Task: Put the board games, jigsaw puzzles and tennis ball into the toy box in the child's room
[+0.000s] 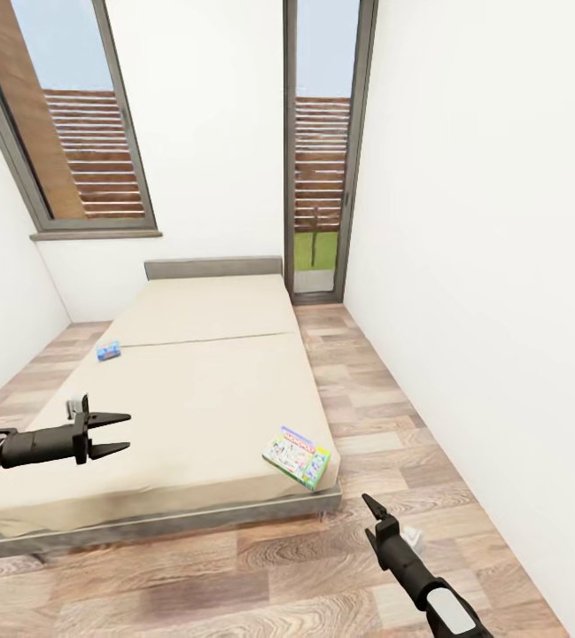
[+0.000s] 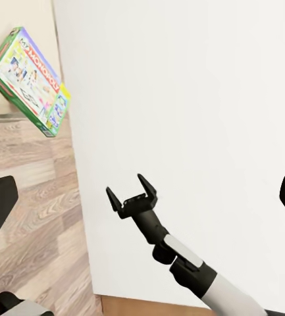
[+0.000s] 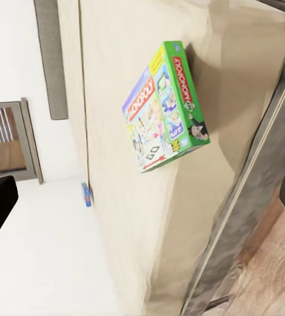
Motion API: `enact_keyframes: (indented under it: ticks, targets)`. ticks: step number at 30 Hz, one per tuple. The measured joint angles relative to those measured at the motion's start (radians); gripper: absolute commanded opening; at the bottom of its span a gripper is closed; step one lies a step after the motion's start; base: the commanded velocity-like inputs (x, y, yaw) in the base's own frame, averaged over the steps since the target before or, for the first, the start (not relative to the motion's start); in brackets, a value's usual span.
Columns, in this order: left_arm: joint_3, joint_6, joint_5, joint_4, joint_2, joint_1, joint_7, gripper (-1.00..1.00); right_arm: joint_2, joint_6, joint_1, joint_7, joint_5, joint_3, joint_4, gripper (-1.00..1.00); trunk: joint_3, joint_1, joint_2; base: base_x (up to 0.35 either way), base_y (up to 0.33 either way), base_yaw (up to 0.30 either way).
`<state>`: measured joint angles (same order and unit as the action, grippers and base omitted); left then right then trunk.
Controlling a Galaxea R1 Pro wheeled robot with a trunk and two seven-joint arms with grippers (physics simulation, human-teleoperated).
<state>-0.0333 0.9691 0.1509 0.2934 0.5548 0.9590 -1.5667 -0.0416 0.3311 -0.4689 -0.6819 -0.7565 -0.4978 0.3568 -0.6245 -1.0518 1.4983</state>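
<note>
The bed (image 1: 207, 390) has a beige mattress and a grey frame. A green-and-white board game (image 1: 298, 456) lies flat at its near right corner, and it also shows in the wrist views (image 2: 29, 79) (image 3: 168, 108). A small blue board game (image 1: 108, 351) (image 3: 86, 194) lies near the bed's left edge, further back. My left gripper (image 1: 128, 431) hovers open over the near left of the mattress, holding nothing. My right gripper (image 1: 371, 509) (image 2: 126, 185) is open and empty above the floor, just in front of the bed's near right corner and below the green game.
A white wall (image 1: 482, 266) runs along the right, with a strip of wood-plank floor (image 1: 384, 416) between it and the bed. A glass door (image 1: 321, 177) stands behind the bed at the right, and a window (image 1: 74, 133) at the back left.
</note>
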Motion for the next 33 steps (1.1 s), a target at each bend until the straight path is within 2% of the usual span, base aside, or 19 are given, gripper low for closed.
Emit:
enact_keyframes:
  ticks: [4,7,10,11,13,15,16,20,25,28,33]
  targets:
    - [0.002,0.003,0.001,0.048,-0.007,-0.001,0.000,1.00,0.000,0.000,0.000,-0.009,0.000,0.000,0.000,1.00,-0.013,-0.015,0.028,0.000,0.000,0.000]
    - [0.002,0.008,0.002,0.120,-0.028,-0.001,0.000,1.00,0.000,0.000,0.000,-0.016,0.000,0.001,0.001,1.00,-0.022,-0.027,0.049,0.000,0.000,0.000]
    - [0.000,0.010,0.001,0.188,-0.082,-0.023,0.000,1.00,0.001,0.000,0.000,-0.021,0.000,0.000,0.001,1.00,-0.031,-0.038,0.070,0.000,0.000,0.000]
    - [-0.004,0.009,-0.002,0.214,-0.115,-0.048,0.000,1.00,0.001,0.000,0.000,-0.022,0.000,0.000,0.001,1.00,-0.035,-0.042,0.077,0.000,0.000,0.000]
    - [-0.003,0.009,-0.001,0.215,-0.117,-0.048,0.000,1.00,0.001,0.000,0.000,-0.022,0.000,0.000,0.001,1.00,-0.041,-0.050,0.091,0.000,0.000,0.000]
    - [-0.011,0.011,-0.002,0.267,-0.146,-0.075,-0.001,1.00,0.002,0.000,0.000,-0.024,0.000,0.000,0.001,1.00,-0.047,-0.058,0.105,0.000,0.000,0.000]
    - [-0.011,0.012,-0.002,0.268,-0.146,-0.075,-0.001,1.00,0.002,0.000,0.000,-0.024,0.000,0.000,0.001,1.00,-0.050,-0.061,0.112,0.000,0.000,0.000]
    - [-0.022,0.030,-0.001,0.441,-0.176,-0.143,-0.001,1.00,0.002,0.001,-0.001,-0.030,0.000,0.000,0.001,1.00,-0.063,-0.077,0.140,0.000,0.000,0.000]
    - [-0.025,0.059,0.001,0.537,-0.186,-0.190,-0.001,1.00,0.003,0.001,0.000,-0.032,0.000,0.000,0.002,1.00,-0.078,-0.096,0.175,0.000,0.000,0.000]
    - [-0.025,0.065,0.001,0.565,-0.185,-0.200,-0.001,1.00,0.003,0.001,-0.001,-0.032,0.000,0.000,0.002,1.00,-0.088,-0.107,0.196,0.000,0.000,0.000]
    - [-0.025,0.067,0.002,0.615,-0.166,-0.211,0.000,1.00,0.001,0.001,-0.001,-0.032,0.001,0.000,0.002,1.00,-0.103,-0.127,0.231,0.000,0.000,0.000]
